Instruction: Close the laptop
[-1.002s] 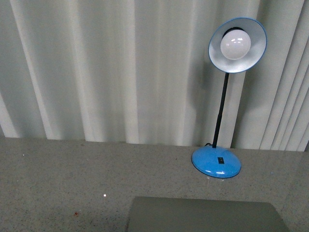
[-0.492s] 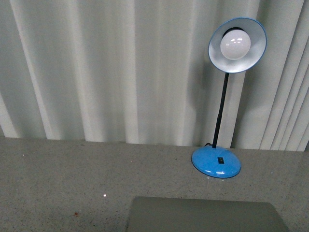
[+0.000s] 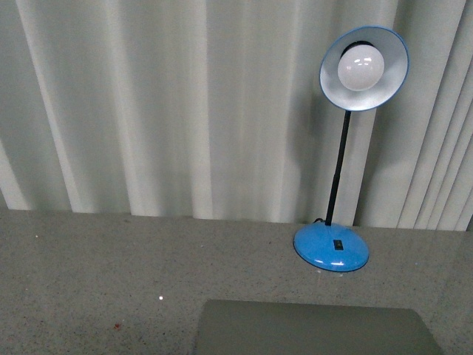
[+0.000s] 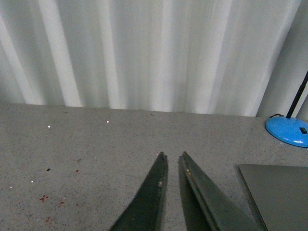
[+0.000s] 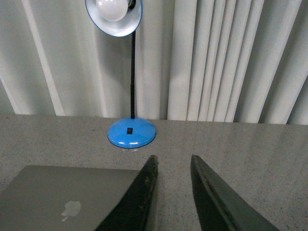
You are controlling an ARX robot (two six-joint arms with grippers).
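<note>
The laptop (image 3: 314, 329) lies flat on the grey speckled table with its plain grey lid down; the front view shows only its far part at the bottom edge. In the right wrist view the lid (image 5: 57, 197) shows a pale apple logo. My right gripper (image 5: 173, 159) hovers open above the table just beside the laptop's edge, with nothing between its fingers. My left gripper (image 4: 172, 155) is slightly open and empty, over bare table to the side of the laptop (image 4: 279, 192). Neither gripper touches the laptop.
A blue desk lamp (image 3: 331, 248) stands on the table behind the laptop, its base (image 5: 131, 132) close to the lid's far edge and its shade up high. White pleated curtains (image 3: 148, 111) hang behind the table. A few small red specks (image 4: 45, 198) mark the tabletop.
</note>
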